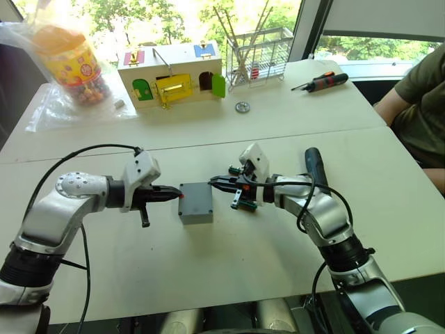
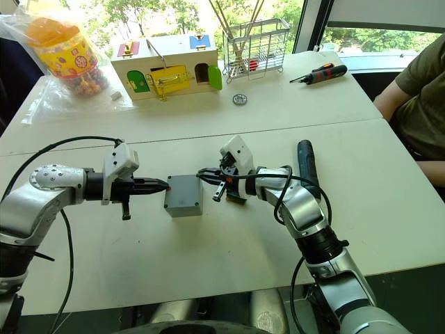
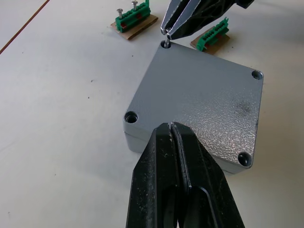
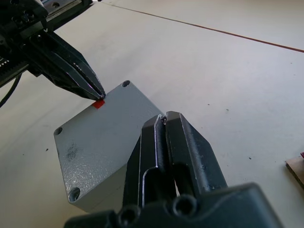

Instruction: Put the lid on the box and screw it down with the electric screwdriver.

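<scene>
The box (image 1: 195,202) sits on the white table (image 1: 229,257) between both grippers, with the lid (image 3: 199,99) seated on top. The left gripper (image 1: 169,194), fingers pressed together and empty, touches the box edge by the red mark (image 4: 98,104). The right gripper (image 1: 217,184) is pinched on a small screw (image 3: 167,44) over a corner hole. The electric screwdriver (image 2: 306,167) lies beside the right arm.

2 white tables (image 1: 292,111) pushed together; sunlit windows (image 1: 174,17) behind, trees outside.
</scene>
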